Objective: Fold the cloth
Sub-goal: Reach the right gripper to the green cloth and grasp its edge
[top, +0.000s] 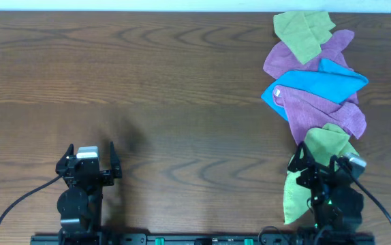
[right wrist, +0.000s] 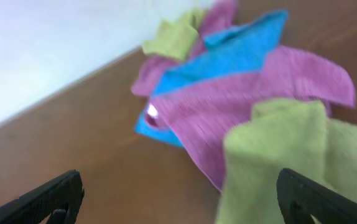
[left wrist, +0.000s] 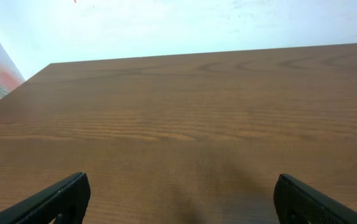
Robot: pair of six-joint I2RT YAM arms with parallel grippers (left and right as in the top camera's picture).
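The lime-green cloth [top: 326, 139] lies crumpled at the near end of a pile of cloths on the right of the table, and part of it hangs down past my right arm [top: 294, 194]. In the right wrist view the cloth [right wrist: 272, 155] fills the lower right, just ahead of the right finger. My right gripper [top: 316, 163] [right wrist: 178, 193] is open and empty, over the cloth's far half. My left gripper [top: 90, 155] [left wrist: 181, 193] is open and empty over bare wood at the front left, far from the cloth.
The pile also holds a purple cloth [top: 318, 102] [right wrist: 228, 99], a blue cloth [top: 318, 82] [right wrist: 228, 56] and a duller olive-green cloth [top: 303, 30] [right wrist: 175, 37] at the back right. The wooden table [top: 182, 88] stretches left of the pile.
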